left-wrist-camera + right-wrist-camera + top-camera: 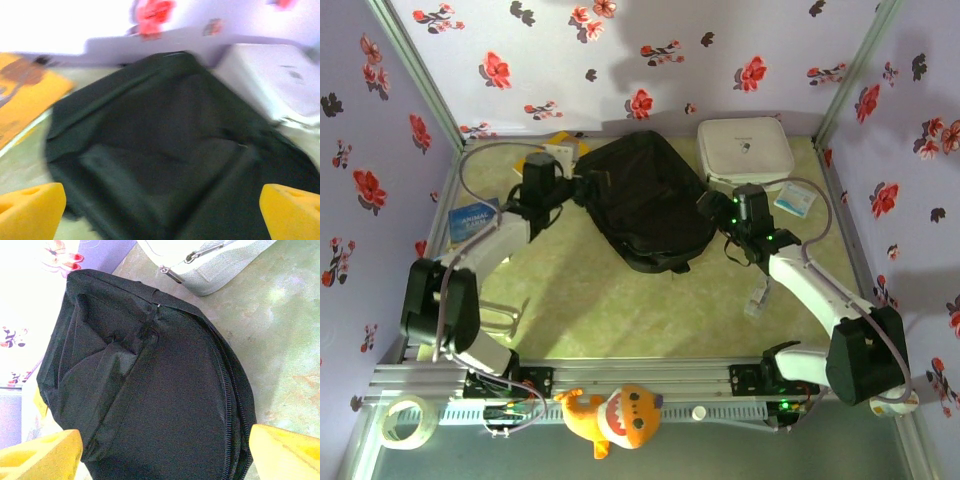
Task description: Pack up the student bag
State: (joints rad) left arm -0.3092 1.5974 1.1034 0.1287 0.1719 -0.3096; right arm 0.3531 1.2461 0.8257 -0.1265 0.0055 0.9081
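The student bag, a large black fabric backpack, lies flat in the middle of the table. My left gripper is at its left edge. In the left wrist view the yellow fingertips stand wide apart, the left gripper is open, and the bag lies blurred below it. My right gripper is at the bag's right edge. In the right wrist view the right gripper is open, its yellow fingers spread over the bag's zipped end. Neither gripper holds anything.
A white zip case stands at the back right, close to the bag. A blue book and a yellow item lie on the left. A small card and a clear packet lie on the right. A tape roll and a plush shark sit in front.
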